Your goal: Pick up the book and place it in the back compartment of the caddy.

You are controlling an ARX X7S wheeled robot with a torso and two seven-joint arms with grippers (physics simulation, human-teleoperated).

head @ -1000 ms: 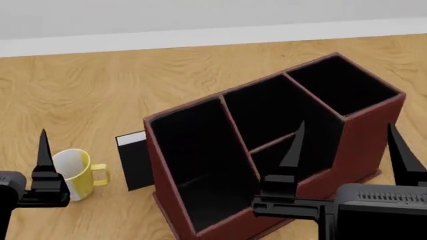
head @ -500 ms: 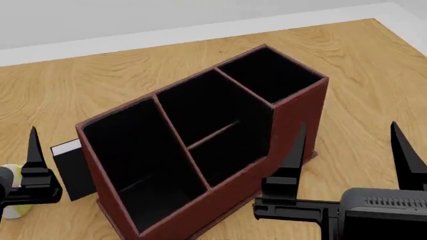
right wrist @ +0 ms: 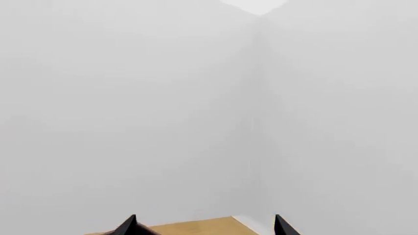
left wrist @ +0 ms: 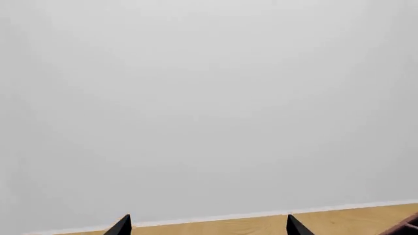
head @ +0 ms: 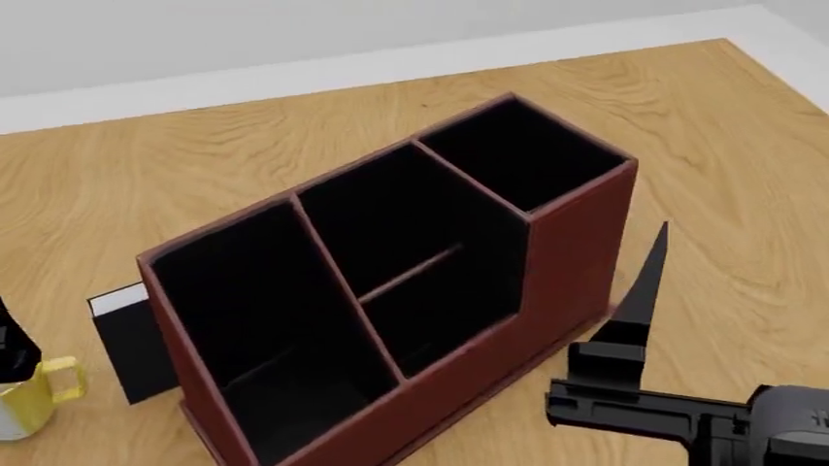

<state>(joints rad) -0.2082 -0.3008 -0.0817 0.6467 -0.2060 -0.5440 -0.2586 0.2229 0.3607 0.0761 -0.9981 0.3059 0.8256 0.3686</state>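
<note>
The caddy [head: 570,262] is a long dark red box with a black interior and thin red partitions, lying at an angle in the middle of the head view. Its far compartment [head: 525,150] shows black inside. The book [head: 130,340], black with a white page edge, stands against the caddy's left side, partly hidden by it. My left gripper [left wrist: 207,227] is open and empty, and only a dark sliver of it shows at the head view's left edge. My right gripper [right wrist: 204,227] is open and empty, with one finger [head: 642,291] beside the caddy's near right corner.
A yellow and white mug [head: 26,403] stands at the near left, close to the book. The wooden table [head: 725,146] ends at the right and far edges against a white wall. A caddy corner [left wrist: 408,225] shows in the left wrist view.
The head view has swung, so the caddy sits further left. My left gripper has slid almost out at the left edge. My right gripper has moved right, its finger now tilted.
</note>
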